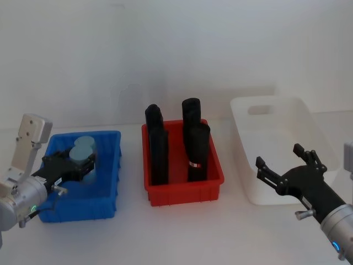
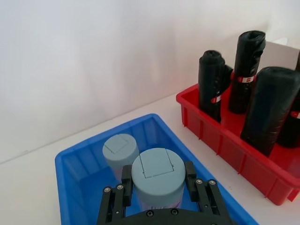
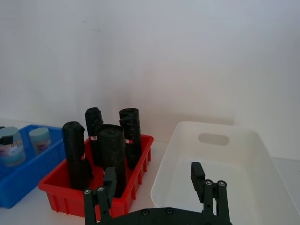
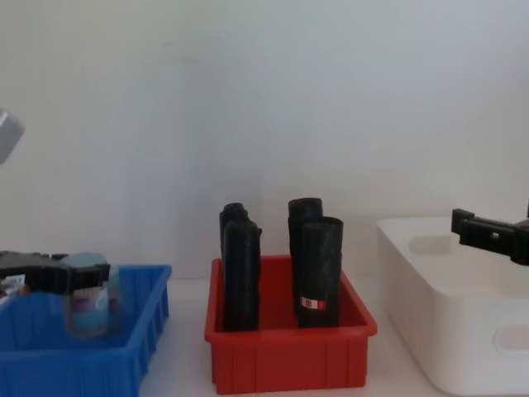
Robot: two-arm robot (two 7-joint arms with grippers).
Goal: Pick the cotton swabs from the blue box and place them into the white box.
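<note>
The left gripper's fingers [image 2: 190, 174] press against opposite sides of the nearer jar of cotton swabs [image 2: 155, 165], just under its pale blue lid, so the left gripper [image 2: 158, 172] is clenched on it. This looks like the start of the lift. The jar stands upright inside the blue box [image 1: 83, 208], with the second jar [image 2: 120, 149] just behind it, close enough to be nudged if the lift is not straight. Gripping high on the sides still leaves the fingers below the top of the box wall (whether the base has left the floor I cannot tell). The left wrist sits low over the box's outer side, and the forearm comes in from the robot's left. The right gripper [image 1: 278, 157] hangs with its fingers spread wide and grasping nothing, in front of the white box [image 1: 276, 196], its arm reaching in from the lower right. The red bin [image 1: 185, 193] of black rolls [image 1: 159, 149] sits between the two boxes, so the carry must pass over those tall rolls.
</note>
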